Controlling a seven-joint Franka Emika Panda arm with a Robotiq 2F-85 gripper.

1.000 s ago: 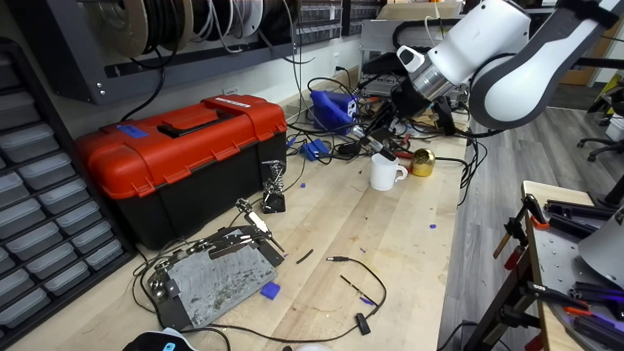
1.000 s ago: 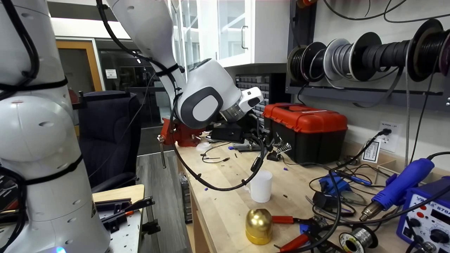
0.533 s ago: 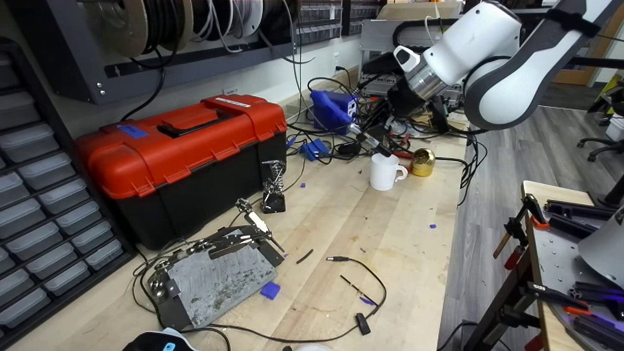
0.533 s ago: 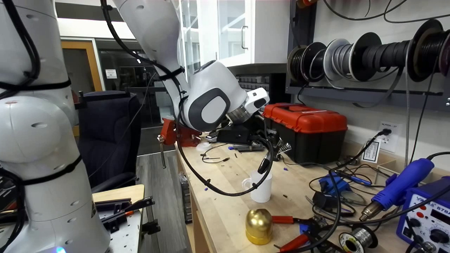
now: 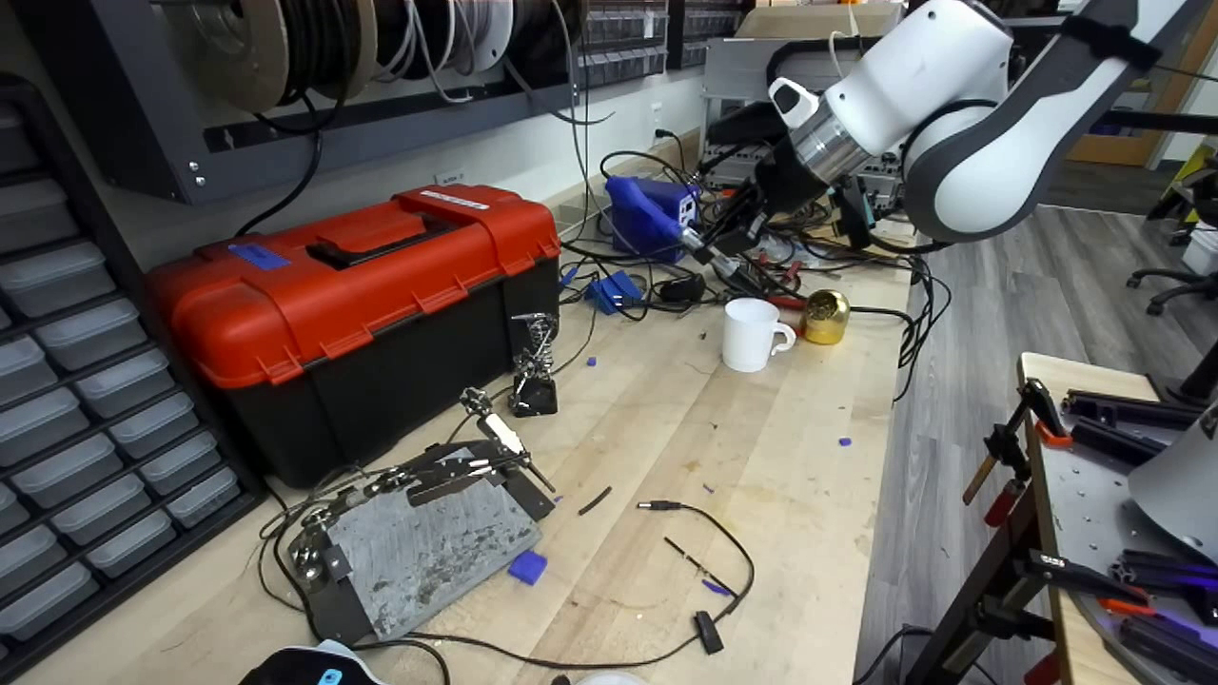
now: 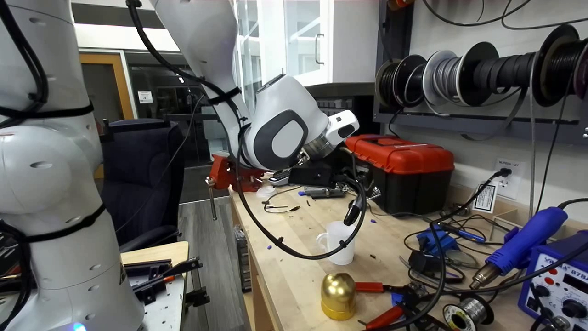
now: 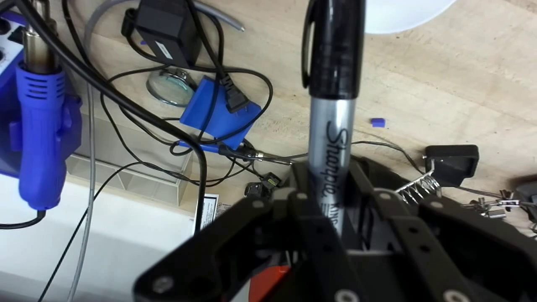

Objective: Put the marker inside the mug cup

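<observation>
While we find the silver-grey marker (image 7: 333, 107) with its glossy black cap pinched between the fingers of the black gripper (image 7: 329, 175), slanting cap-down near the upright white mug (image 5: 747, 341), a shiny gold dome (image 5: 825, 322) stands beside that; in an exterior view a looping black cable (image 6: 279, 241) crosses before the mug.

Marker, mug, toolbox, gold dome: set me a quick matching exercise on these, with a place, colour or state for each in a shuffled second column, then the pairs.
1. Marker
2. Mug
3. Toolbox
4. Gold dome

A. Red above, black below
B. Shiny, next to a red handle
C. Gripped by the hand
D. White, upright on the bench

Right pairs: 1-C, 2-D, 3-A, 4-B.
</observation>
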